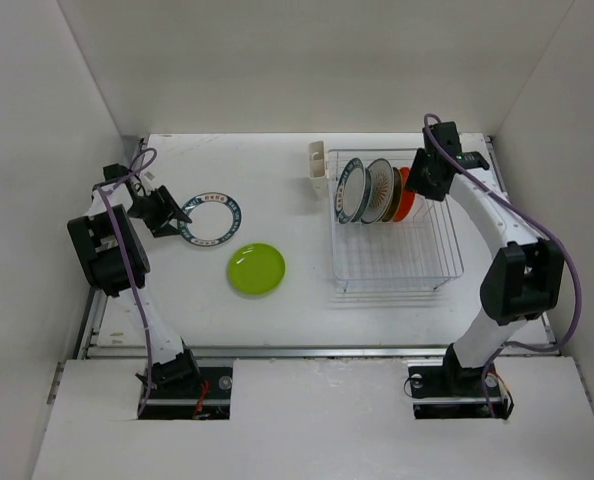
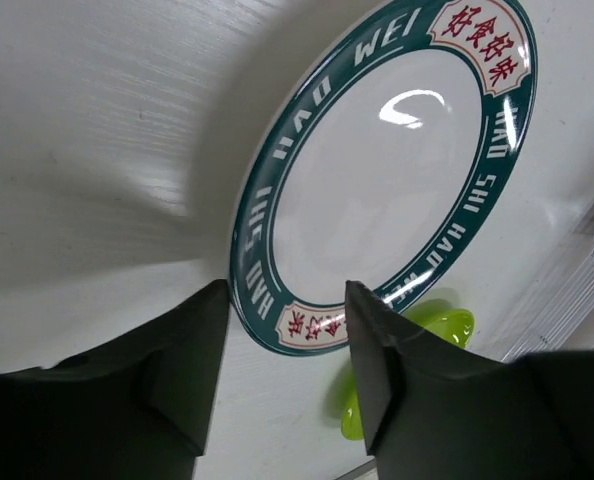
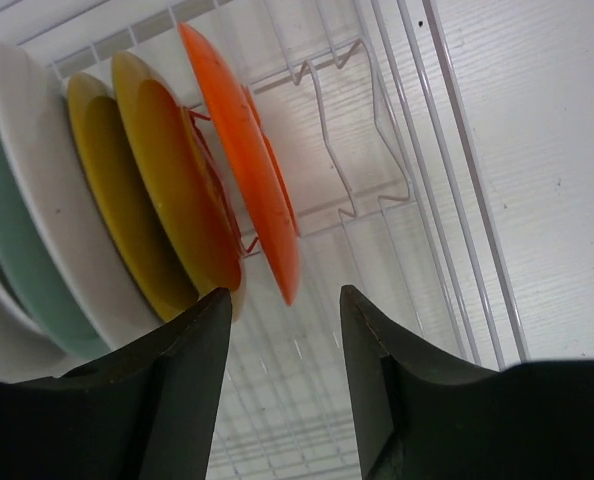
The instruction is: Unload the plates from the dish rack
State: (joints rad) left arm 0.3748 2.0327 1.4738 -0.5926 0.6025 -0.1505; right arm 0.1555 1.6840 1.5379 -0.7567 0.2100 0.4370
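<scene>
Looking from the top view, the work surface is a white table (image 1: 277, 180) closed on three sides by plain white walls (image 1: 307, 60); its surface shows fine brush-like lines in the wrist views.

The dish rack (image 1: 397, 285) stands on the right half of the table, with a small cream cutlery cup (image 1: 318, 163) at its far left corner. Several plates stand on edge in the far slots, close together. The orange plate (image 3: 242, 150) is the outermost on the right, an ochre plate (image 3: 167, 170) is next to it, and a white one (image 3: 37, 180) and a green one (image 3: 2, 230) come after. The near part of the rack holds nothing.

The right gripper (image 3: 285, 300) hangs over the far right of the rack with its jaws apart, and the lower edge of the orange plate is seen just above the gap. It grips nothing.

Two plates lie flat on the left half of the table, near each other but not touching. They are a white plate with a dark teal rim (image 2: 377, 180) (it has lettering around it) and a lime-green plate (image 1: 256, 269). The left gripper (image 2: 287, 300) is at the left edge of the teal-rimmed plate, with fingers about half open. I cannot tell if it touches the plate.
</scene>
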